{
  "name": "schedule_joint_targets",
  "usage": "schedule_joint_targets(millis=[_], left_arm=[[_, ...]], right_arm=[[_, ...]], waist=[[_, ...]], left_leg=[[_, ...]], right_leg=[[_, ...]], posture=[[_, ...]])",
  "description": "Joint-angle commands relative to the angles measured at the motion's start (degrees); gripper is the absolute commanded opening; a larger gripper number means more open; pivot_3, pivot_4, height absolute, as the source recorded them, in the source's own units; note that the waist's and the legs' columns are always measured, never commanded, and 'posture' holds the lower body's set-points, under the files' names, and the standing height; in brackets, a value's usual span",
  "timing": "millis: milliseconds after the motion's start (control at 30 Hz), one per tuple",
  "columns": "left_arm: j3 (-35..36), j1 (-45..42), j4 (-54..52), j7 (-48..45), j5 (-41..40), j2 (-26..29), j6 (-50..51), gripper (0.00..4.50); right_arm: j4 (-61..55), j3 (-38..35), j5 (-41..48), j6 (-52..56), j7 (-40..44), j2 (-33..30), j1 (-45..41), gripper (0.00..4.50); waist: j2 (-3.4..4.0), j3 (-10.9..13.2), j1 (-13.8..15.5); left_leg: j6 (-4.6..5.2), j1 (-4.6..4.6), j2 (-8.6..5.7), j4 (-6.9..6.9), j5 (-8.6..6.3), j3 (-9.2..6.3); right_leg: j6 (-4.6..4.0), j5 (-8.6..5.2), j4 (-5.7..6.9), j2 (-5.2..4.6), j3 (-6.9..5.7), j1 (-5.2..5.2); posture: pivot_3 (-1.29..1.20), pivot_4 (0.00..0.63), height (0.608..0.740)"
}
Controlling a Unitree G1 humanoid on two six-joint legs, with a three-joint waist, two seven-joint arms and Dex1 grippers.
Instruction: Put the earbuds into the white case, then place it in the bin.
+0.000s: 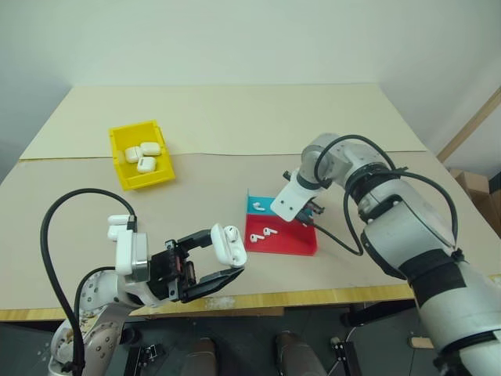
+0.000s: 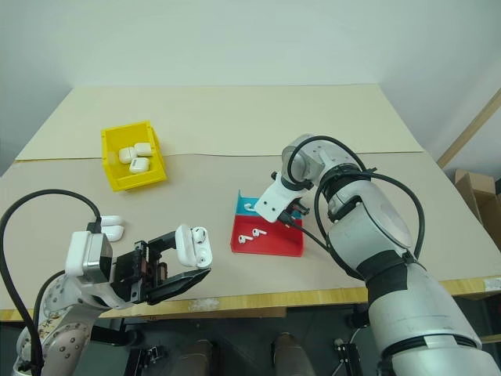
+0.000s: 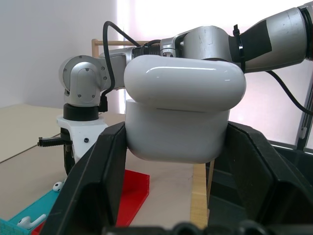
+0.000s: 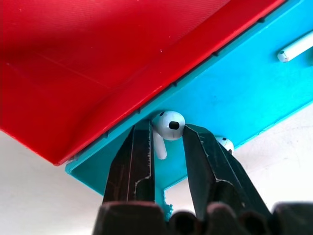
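Over the blue half of the tray (image 1: 257, 205), my right gripper (image 4: 166, 142) points down, its fingers (image 4: 139, 161) narrowed around one earbud (image 4: 168, 125), stem between them. Two more earbuds (image 1: 269, 233) lie in the red half. Near the bench (image 1: 235, 117) front edge, my left gripper (image 1: 223, 262) has its fingers clamped on the white case (image 1: 229, 244), lid open. The yellow bin (image 1: 125, 182) sits well apart at far left, holding similar cases (image 1: 145, 154).

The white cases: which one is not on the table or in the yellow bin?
The white case clamped in the left gripper, held above the table's front edge. The others lie in the yellow bin or on the table.
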Motion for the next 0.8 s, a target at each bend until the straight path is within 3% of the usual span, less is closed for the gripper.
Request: schedule_joint_targets(millis=[33,167,400,500,633,800], left_arm=[[0.26,0.24,-1.7,-0.01,-0.33,0.04,-1.22,2.79],[0.24,0.07,-1.65,-0.04,-0.49,-0.11,-1.3,2.79],[0.51,-1.91,-1.84,1.13,-1.81,-0.48,-0.58,2.79],[0.2,-3.92,-1.88,2.48,-2.65,-0.77,0.32,2.79],[-0.36,-6.25,-1.47,2.69,-3.46,-0.32,1.39,2.79],[-0.42,-8.09,-0.62,2.59,-4.2,-0.1,2.18,2.79]], right_arm=[[-0.77,-1.71,1.19,-0.33,0.52,-0.53,-1.36,0.72],[-1.58,-5.09,4.86,1.34,2.4,-1.26,-2.42,0.72],[-12.06,-20.35,22.18,9.22,11.42,-7.03,-1.55,0.72],[-24.21,-27.2,30.68,19.33,12.71,-10.54,2.52,0.72],[-46.56,-38.41,44.4,42.78,8.52,-14.2,10.75,0.72],[-77.98,-54.72,65.47,64.98,-2.46,-16.08,31.02,0.72]], waist=[[0.0,0.0,0.0],[0.0,0.0,0.01],[0.03,0.02,0.2],[0.03,0.02,0.41],[0.03,0.02,0.8],[0.03,0.02,1.61]], left_leg=[[0.0,0.0,0.0,0.0,0.0,0.0],[0.0,-0.01,0.0,0.0,0.0,0.0],[0.0,-0.03,0.0,0.0,0.0,-0.03],[0.0,-0.03,0.0,0.0,0.0,-0.04],[0.0,-0.01,0.0,0.02,0.0,-0.07],[0.01,-0.11,0.0,-0.02,-0.01,-0.1]], right_leg=[[0.0,0.0,0.0,0.0,0.0,0.0],[0.0,0.0,0.0,0.0,0.0,0.0],[0.0,0.0,-0.03,-0.01,-0.02,0.02],[0.01,0.0,-0.06,-0.02,-0.03,0.07],[0.01,0.0,-0.05,-0.01,-0.05,0.13],[0.04,-0.03,-0.1,0.0,-0.07,0.08]], posture=[[0.0,0.15,0.74],[0.0,0.15,0.74],[0.0,0.15,0.74],[0.0,0.15,0.74],[0.0,0.15,0.74],[0.0,0.15,0.74]])
